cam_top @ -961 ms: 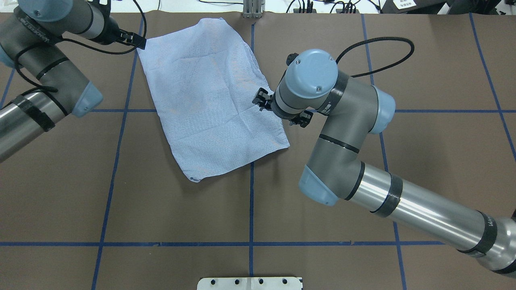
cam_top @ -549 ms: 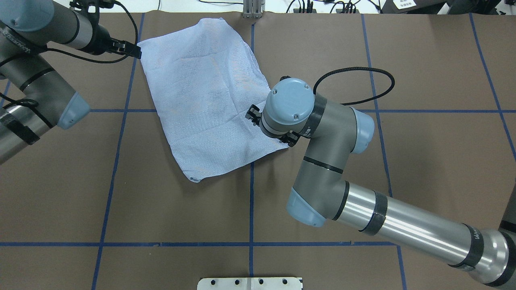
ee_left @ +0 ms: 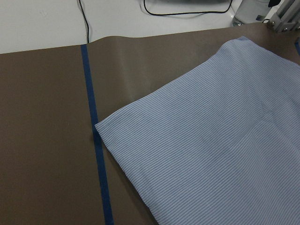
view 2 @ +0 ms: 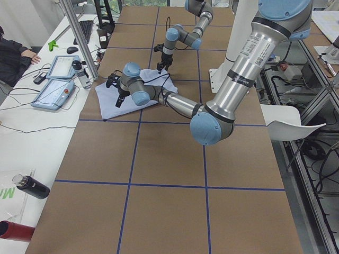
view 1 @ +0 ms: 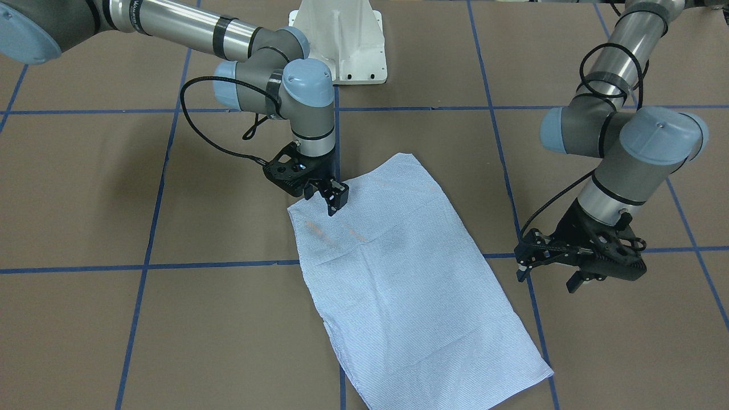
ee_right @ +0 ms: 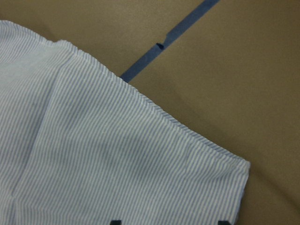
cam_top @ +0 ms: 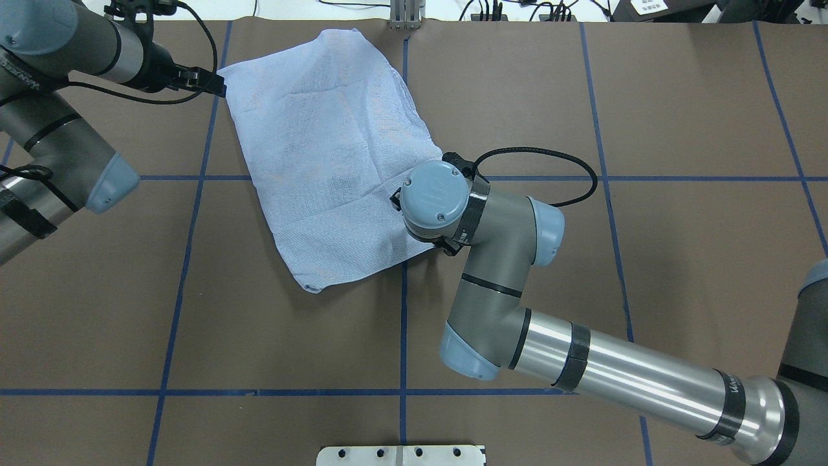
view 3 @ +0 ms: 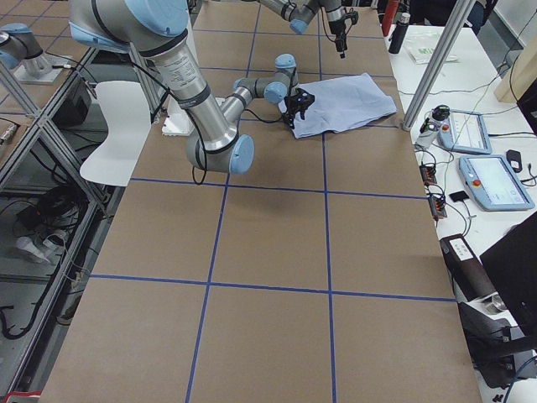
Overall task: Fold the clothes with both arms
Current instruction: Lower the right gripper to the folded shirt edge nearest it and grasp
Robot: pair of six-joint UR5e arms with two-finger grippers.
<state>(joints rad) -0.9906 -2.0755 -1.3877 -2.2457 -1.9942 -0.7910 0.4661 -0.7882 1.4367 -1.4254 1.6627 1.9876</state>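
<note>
Now holding the right gripper point(view 1: 322, 200), jaws parted, low over the spread-out cloth's point(view 1: 410, 285) near corner, flat on the table point(view 1: 171, 319); hanging the left gripper point(view 1: 547, 277), also unclenched, beside the far corner, probably for a 2-corner lift.

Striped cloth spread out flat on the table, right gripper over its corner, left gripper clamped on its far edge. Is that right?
Not quite: the left gripper is not clamped. The front-facing view shows it open, beside the striped cloth and apart from it. The cloth does lie spread out flat, with the right gripper over its corner.
</note>
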